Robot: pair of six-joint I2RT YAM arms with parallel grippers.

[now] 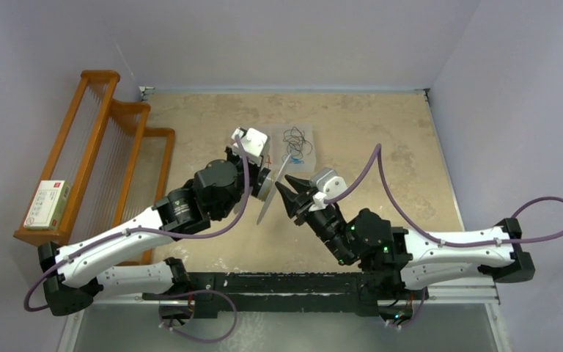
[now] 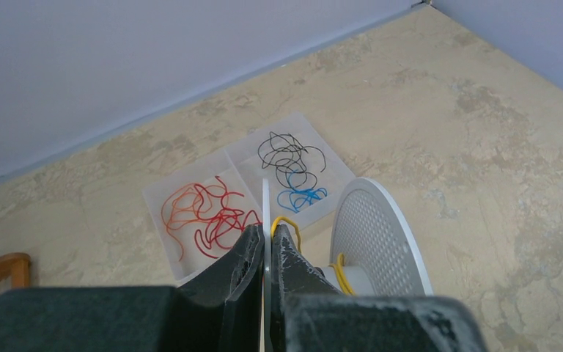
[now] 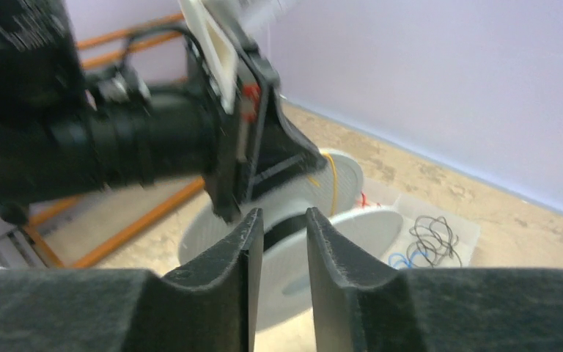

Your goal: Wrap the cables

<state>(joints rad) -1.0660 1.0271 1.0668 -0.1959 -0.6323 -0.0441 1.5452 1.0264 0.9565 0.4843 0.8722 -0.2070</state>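
A white spool (image 2: 381, 233) with perforated flanges stands on edge above the table. My left gripper (image 2: 266, 235) is shut on the thin edge of its near flange. One yellow cable (image 2: 287, 222) loops over the right finger and runs down to the hub, where a few turns (image 2: 342, 275) lie wound. From above, the spool (image 1: 267, 185) sits between the left gripper (image 1: 262, 180) and the right gripper (image 1: 284, 195). The right gripper (image 3: 279, 218) is open just short of the spool's outer flange (image 3: 337, 242), with nothing between its fingers. The yellow cable (image 3: 333, 180) shows behind.
Two clear trays (image 2: 161, 194) lie beyond the spool, one with red wires (image 2: 205, 213), the other with black wires (image 2: 289, 154) and blue wires (image 2: 304, 198). A wooden rack (image 1: 110, 147) stands along the left edge, with a small box (image 1: 48, 203) on it. Walls close in behind and to the right.
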